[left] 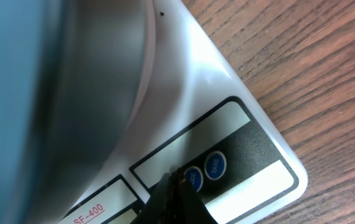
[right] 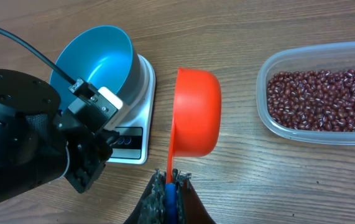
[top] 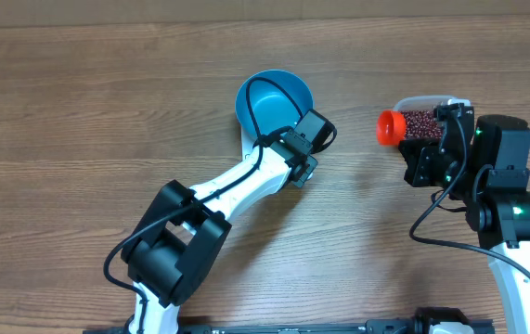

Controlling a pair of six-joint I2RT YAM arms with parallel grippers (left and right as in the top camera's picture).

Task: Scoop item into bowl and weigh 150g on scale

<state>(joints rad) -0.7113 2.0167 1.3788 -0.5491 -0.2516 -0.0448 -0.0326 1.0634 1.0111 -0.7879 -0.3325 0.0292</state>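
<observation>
Left side: the left arm reaches across the desk to the near edge of the blue bowl. The bowl stands upright on the white scale, which it covers except for the front panel. What we see of the bowl's inside is bare blue.

Left gripper: clenched, with nothing between the fingers. In the left wrist view its dark tip sits over the scale's front panel, right at the two round blue buttons. We cannot tell whether it presses on them or only hangs just above.

Centre: an orange scoop hangs over bare desk between the scale and the tub, touching neither. Its cup is turned so that we see the rounded outside. Whether it carries anything, we cannot tell. Its thin handle runs down into the right gripper, which is clamped on the handle's end.

Right side: a clear rounded tub rests on the desk, well apart from the scale. The dark red-brown beans lie in it as a loose layer covering its floor. All the beans we can see are in this tub.

In the overhead view the right wrist hides its own fingers, and the scoop's cup juts out leftward beside the tub.
</observation>
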